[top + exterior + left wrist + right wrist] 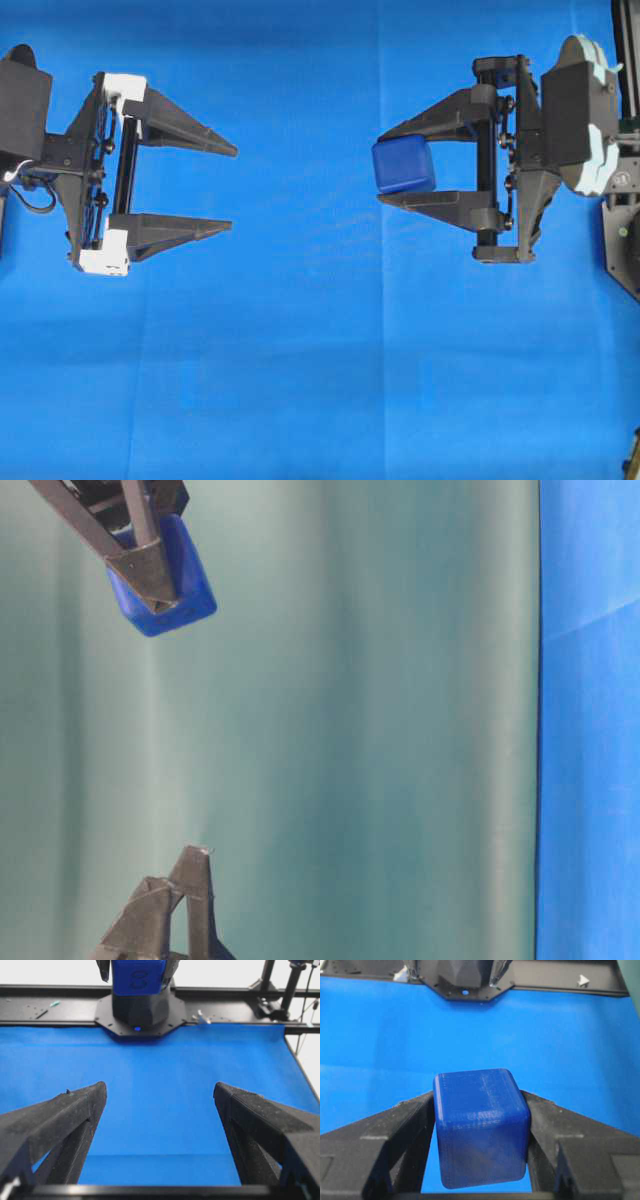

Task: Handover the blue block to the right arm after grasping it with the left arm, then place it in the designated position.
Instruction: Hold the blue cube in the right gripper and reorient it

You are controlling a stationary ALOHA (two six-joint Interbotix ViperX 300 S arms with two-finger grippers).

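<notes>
The blue block [403, 166] is a small dark-blue cube with rounded edges. My right gripper [384, 167] is shut on it and holds it above the blue cloth [320, 350]. The right wrist view shows the block [479, 1130] clamped between both black fingers. My left gripper [233, 188], with white corner pieces, is open and empty, well apart from the block, its fingertips pointing toward the right gripper. In the left wrist view its fingers [75, 1120] stand wide apart and the block [137, 975] shows far ahead at the top. The table-level view shows the block [180, 585] held at upper left.
The bright blue cloth covers the table under both arms. A black frame and arm base [140, 1012] stand at the cloth's far edge in the left wrist view. The right arm's base [625, 240] sits at the right edge of the overhead view.
</notes>
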